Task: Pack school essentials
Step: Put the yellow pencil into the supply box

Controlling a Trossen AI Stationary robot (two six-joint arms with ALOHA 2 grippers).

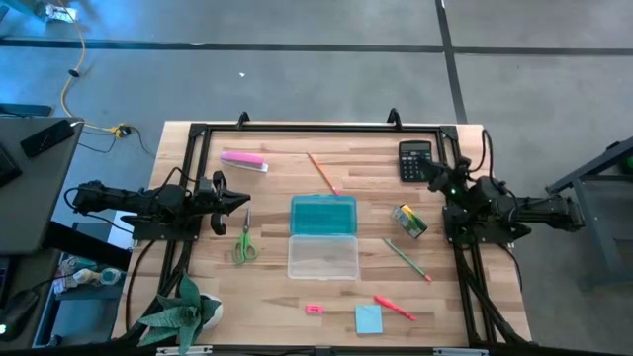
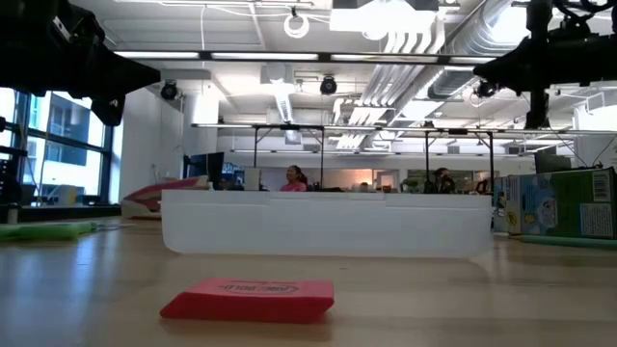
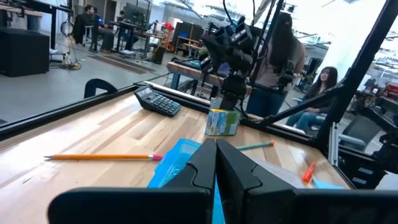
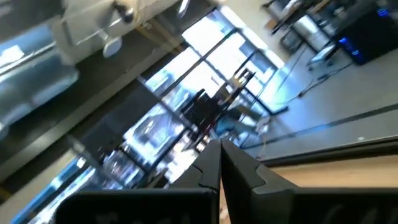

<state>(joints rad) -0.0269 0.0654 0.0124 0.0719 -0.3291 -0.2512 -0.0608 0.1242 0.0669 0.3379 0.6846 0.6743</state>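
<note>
An open pencil case lies at the table's middle, its teal half (image 1: 322, 215) toward the far edge and its clear half (image 1: 322, 257) toward the near edge. Around it lie the green-handled scissors (image 1: 243, 243), orange pencil (image 1: 322, 173), green pencil (image 1: 407, 259), red pen (image 1: 394, 308), pink eraser (image 1: 314, 309), light-blue sticky pad (image 1: 368, 319) and yellow-green box (image 1: 408, 222). My left gripper (image 1: 244, 203) hovers shut above the table's left side, just beyond the scissors, fingers (image 3: 216, 163) pointing right. My right gripper (image 1: 432, 176) is shut (image 4: 220, 163), raised near the calculator.
A black calculator (image 1: 415, 160) sits at the far right corner and a pink-and-white bar (image 1: 243, 160) at the far left. A green plant (image 1: 180, 314) stands at the near left corner. A black frame rail (image 1: 316, 127) runs along the far edge. People sit in the room beyond the table.
</note>
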